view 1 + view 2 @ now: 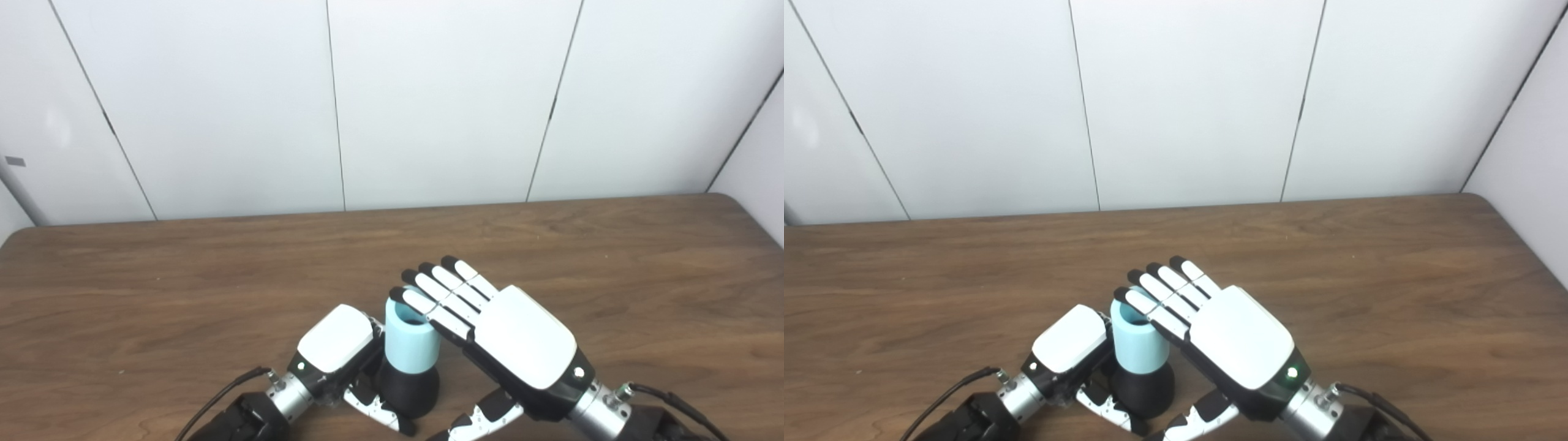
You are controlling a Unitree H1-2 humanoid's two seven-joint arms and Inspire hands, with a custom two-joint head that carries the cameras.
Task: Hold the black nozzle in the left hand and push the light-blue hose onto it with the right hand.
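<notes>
In your left eye view, the short light-blue cylindrical hose (411, 340) stands upright, seated on the black flared plastic nozzle (408, 390), near the front edge of the brown wood-grain table (153, 306). Your left hand (340, 354) wraps the nozzle from the left, its fingers curled around the black base. Your right hand (508, 337) lies flat, fingers straight and pressed together, their tips over the hose's open top rim; whether they touch it is hard to judge.

In your right eye view, the right thumb (1200, 413) sits apart, low and just right of the nozzle. White wall panels (1182, 104) stand beyond the table's far edge.
</notes>
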